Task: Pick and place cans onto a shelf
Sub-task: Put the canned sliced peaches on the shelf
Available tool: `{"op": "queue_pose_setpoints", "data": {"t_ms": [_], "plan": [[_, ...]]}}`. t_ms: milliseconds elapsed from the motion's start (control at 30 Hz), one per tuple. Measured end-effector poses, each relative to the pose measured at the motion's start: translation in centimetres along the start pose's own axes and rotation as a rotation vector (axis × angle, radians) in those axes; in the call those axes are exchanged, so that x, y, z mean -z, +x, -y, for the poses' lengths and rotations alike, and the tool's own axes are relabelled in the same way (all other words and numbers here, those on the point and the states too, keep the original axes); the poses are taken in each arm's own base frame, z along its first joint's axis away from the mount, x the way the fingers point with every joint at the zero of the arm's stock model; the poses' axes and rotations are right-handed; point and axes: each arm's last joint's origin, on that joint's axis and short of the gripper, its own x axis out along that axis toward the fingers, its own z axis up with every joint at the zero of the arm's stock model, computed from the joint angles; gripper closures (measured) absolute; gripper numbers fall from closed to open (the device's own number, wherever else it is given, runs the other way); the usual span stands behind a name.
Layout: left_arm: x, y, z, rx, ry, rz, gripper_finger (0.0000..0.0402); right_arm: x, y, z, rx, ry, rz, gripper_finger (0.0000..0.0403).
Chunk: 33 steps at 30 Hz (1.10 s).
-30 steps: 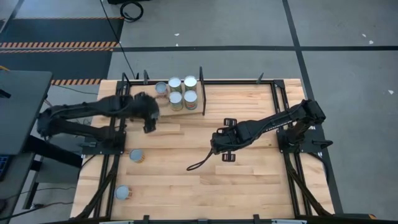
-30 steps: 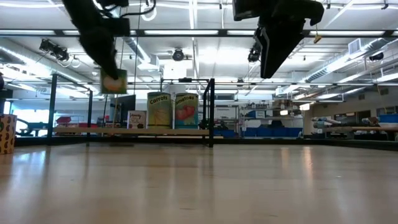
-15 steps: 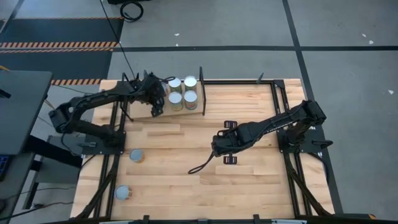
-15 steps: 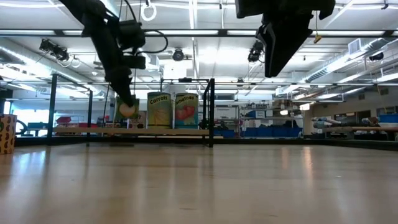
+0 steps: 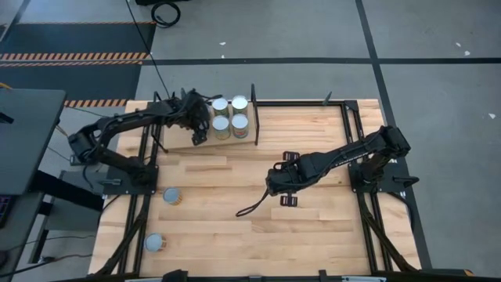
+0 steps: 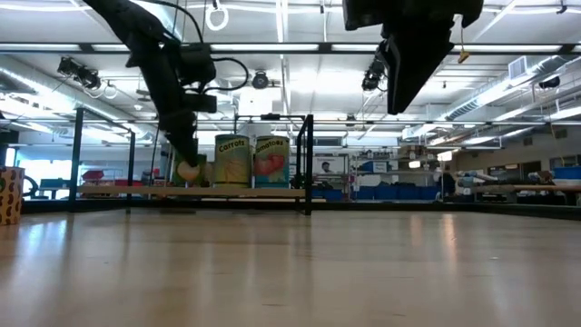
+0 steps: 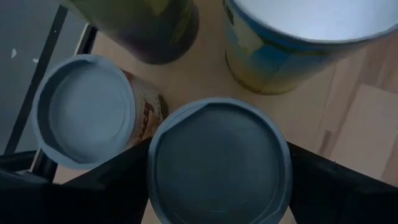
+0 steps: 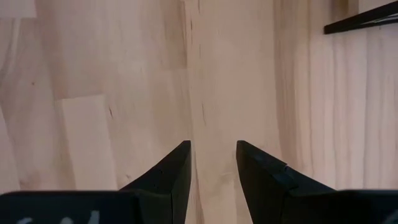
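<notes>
My left gripper (image 5: 198, 131) slants down over the left part of the shelf (image 5: 228, 142) at the table's far edge, shut on a can whose silver top (image 7: 217, 163) shows between the fingers in its wrist view. Whether the can stands on the plank (image 6: 245, 192) I cannot tell. Several more cans (image 5: 231, 113) stand upright on the shelf just right of it, and another (image 7: 84, 112) stands close on its far side. Two cans (image 5: 171, 196) (image 5: 154, 243) stand on the table near its left edge. My right gripper (image 8: 212, 155) hangs only a little open over bare wood right of the table's middle. My left gripper pinches the can between its two fingers (image 7: 118, 180), one on each side of the can's wall just under the top rim (image 7: 153, 155). The fingers come from above, slanting down toward the right. The can stays upright, low over the shelf (image 6: 189, 168).
A black upright divider (image 5: 253, 114) bounds the cans on their right. Black frame rods (image 5: 344, 117) run along the table's sides. A thin dark curved line (image 5: 247, 208) shows on the wood near my right gripper.
My left gripper has carried the can toward the far edge and down, from over the open table to the shelf's left part beside the standing cans. In the last half second it only sank a little. My right arm has kept still.
</notes>
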Motion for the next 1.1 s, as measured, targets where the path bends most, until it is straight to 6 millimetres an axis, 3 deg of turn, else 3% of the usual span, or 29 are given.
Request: {"op": "queue_pose_setpoints", "data": {"t_ms": [833,1100], "plan": [[-0.2,0.41,0.12,0.043,0.016,0.02,0.0087,-0.23,0.27,0.72,-0.061,0.054,-0.029,0.0268],[-0.15,0.57,0.32,0.054,0.023,0.005,0.0113,-0.22,0.27,0.7,-0.067,0.054,-0.032,0.0268]]}}
